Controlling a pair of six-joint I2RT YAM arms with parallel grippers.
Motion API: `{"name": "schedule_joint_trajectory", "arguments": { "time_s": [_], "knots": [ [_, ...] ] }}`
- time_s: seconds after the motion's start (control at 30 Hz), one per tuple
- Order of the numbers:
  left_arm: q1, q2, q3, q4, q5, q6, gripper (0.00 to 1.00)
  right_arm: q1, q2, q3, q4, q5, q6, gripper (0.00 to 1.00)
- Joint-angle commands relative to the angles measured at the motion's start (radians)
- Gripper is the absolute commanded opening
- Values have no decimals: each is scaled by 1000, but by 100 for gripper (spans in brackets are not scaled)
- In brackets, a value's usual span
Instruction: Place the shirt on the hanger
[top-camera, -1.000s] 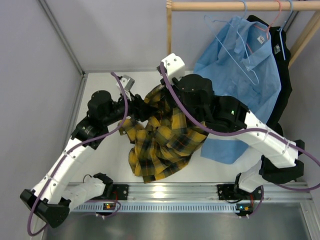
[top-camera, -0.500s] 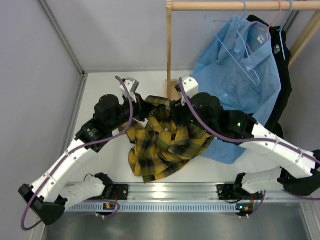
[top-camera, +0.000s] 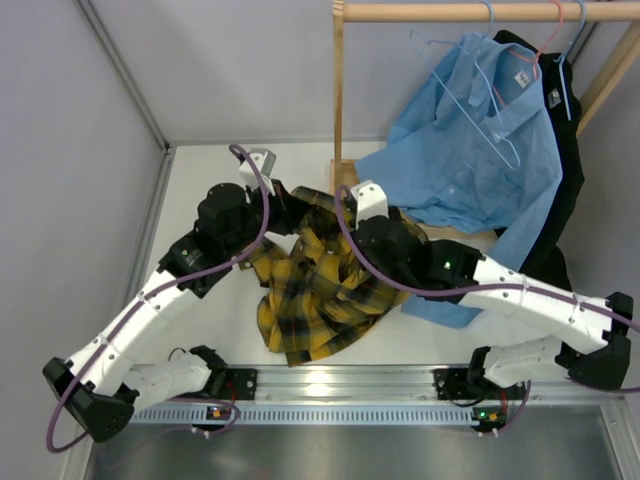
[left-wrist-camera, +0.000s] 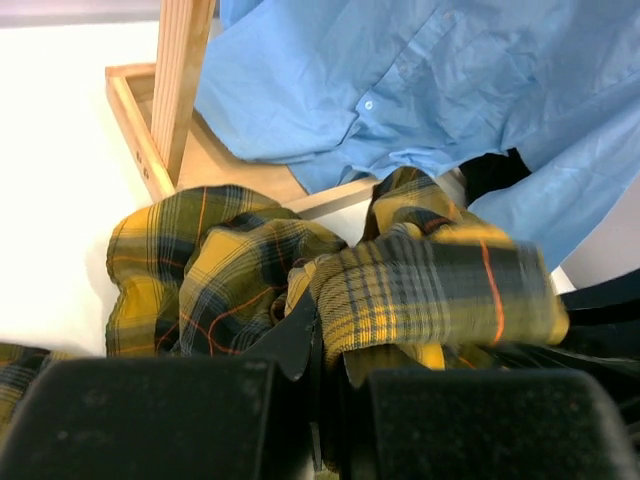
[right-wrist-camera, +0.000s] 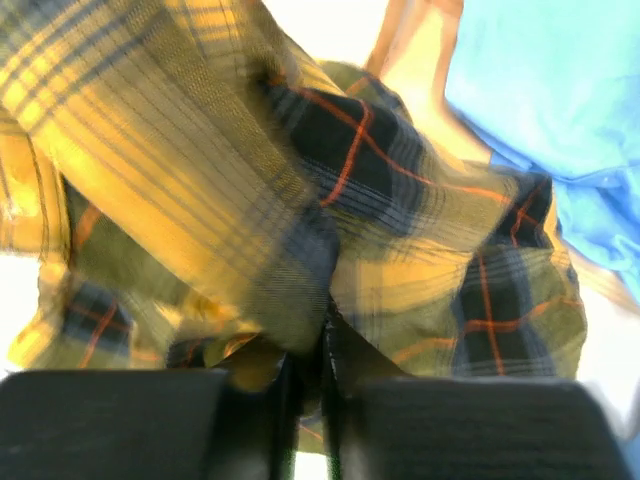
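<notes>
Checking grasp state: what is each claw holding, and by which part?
Both hold the shirt: left claw and right claw each pinch a bunched fabric fold; which garment part cannot be told.

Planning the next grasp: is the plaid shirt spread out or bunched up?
Bunched up: the plaid shirt sits crumpled in folds on the table, the left gripper and right gripper each shut on a fold.

Two shirts (top-camera: 310, 295) (top-camera: 480, 150), one black garment (top-camera: 570, 160), two arms (top-camera: 150, 310) (top-camera: 530, 295)
</notes>
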Motion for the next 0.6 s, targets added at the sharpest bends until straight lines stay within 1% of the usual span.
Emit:
{"name": "schedule_joint_trajectory", "arguments": {
  "time_s": [0.0,0.03,0.1,0.13,0.17,0.2,0.23,0.27,0.3,0.33,0.37,0.4,0.43,0.47,0.5,0.53,0.57],
  "knots": [
    [-4,-63,117,85,4,31,0,12,63,171,131,21,-130,0],
    [-4,-81,191,86,12,72,0,23,78,319,122,-8,-189,0],
    [-4,-84,294,86,23,120,0,46,153,522,79,-23,-255,0],
    [-4,-80,421,85,40,172,0,75,188,649,7,-49,-286,0],
    [-4,-59,493,85,58,198,0,94,274,919,-28,-51,-364,0],
    [-4,-43,563,83,83,223,0,118,320,1048,-59,-51,-407,0],
    [-4,-28,691,83,145,261,0,168,357,1260,-74,-37,-502,0],
    [-2,6,747,85,178,280,0,199,399,1317,-50,-8,-553,0],
    [-2,21,794,85,207,299,0,230,396,1325,-15,21,-611,0],
    [-2,32,827,83,219,329,0,273,379,1246,23,58,-692,0],
    [-2,43,850,85,210,332,0,287,318,1171,92,76,-707,0],
    [-4,46,838,85,224,330,0,293,278,1091,123,88,-705,0],
    [-2,38,810,85,247,318,0,295,238,908,157,99,-693,0],
    [-2,25,763,106,286,301,0,293,154,809,198,121,-690,0],
    [-4,-20,618,133,299,277,0,293,117,726,276,159,-679,0],
    [-5,-53,518,179,301,213,0,281,83,589,293,221,-635,0],
    [-5,-95,403,239,290,170,0,272,22,525,295,246,-606,0]
  ]
}}
